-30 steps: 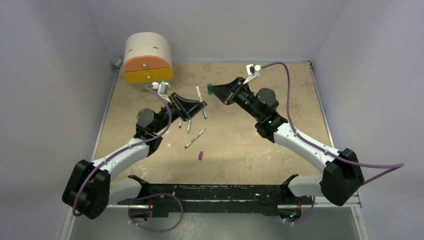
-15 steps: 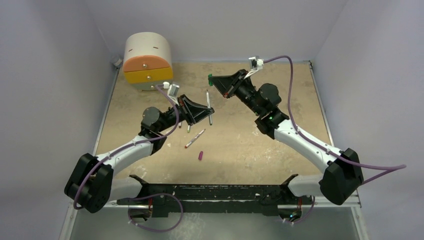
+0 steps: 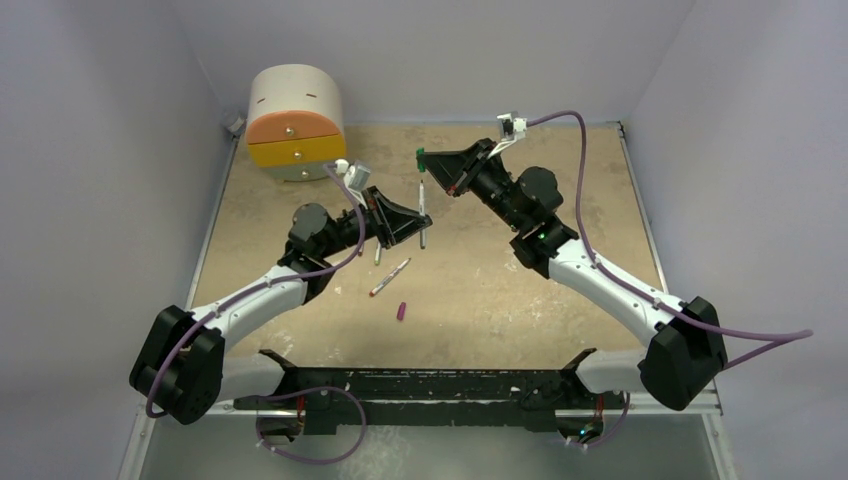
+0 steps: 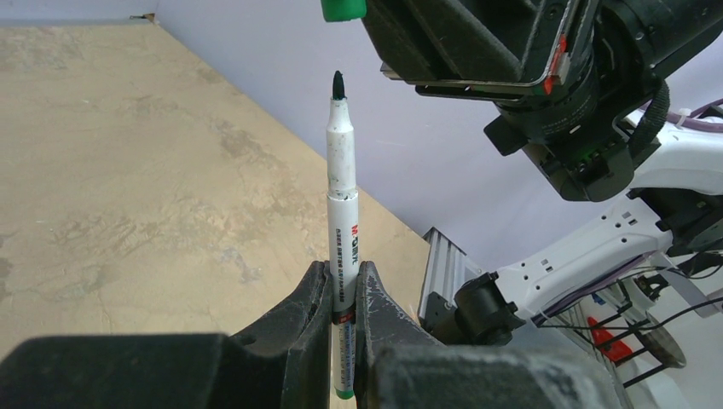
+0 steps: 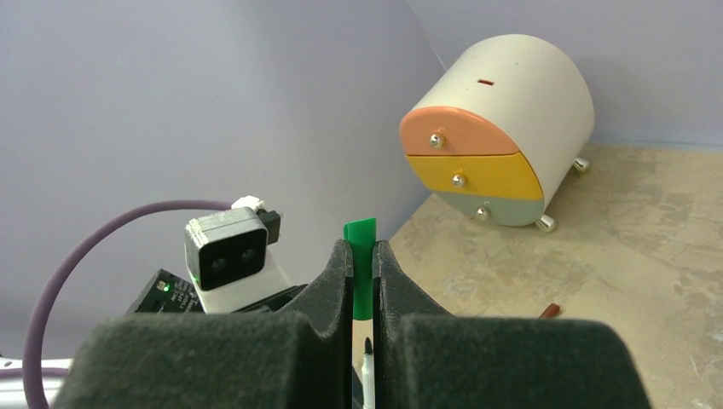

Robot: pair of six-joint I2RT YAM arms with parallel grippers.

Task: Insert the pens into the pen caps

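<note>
1. The left gripper (image 3: 419, 218) is clamped tight on a pen (image 3: 421, 200), held above the middle of the table (image 3: 520, 290) with the pen's tip pointing toward the far wall.
2. In the left wrist view, the fingers (image 4: 311, 315) pinch the lower part of the white barrel. The pen (image 4: 341, 170) stands straight out from them, with a dark tip at the free end and a green end showing behind the grip.
3. The right gripper (image 3: 426, 161) is closed hard on a green cap (image 3: 421, 155), lifted over the far half of the table. The cap juts out beyond the fingertips.
4. In the right wrist view, the green cap (image 5: 360, 234) sits squeezed between the two fingers (image 5: 337, 281), and the pen's tip shows just below it in the slot between them.
5. Cap and pen are close but apart: in the left wrist view the green cap (image 4: 344, 8) hangs at the top edge, just above the pen's tip, with a clear gap between the two.
6. A loose pen (image 3: 390, 277) lies slanted on the table on the near side of the left gripper. A second one (image 3: 378, 255) lies beside it, partly hidden under that gripper.
7. A pink cap (image 3: 401, 311) lies alone on the table, near the loose pen's lower end but not touching it.
8. A rounded drawer box (image 3: 295, 120) with a peach and a yellow front stands in the far left corner, well away from both grippers.
</note>
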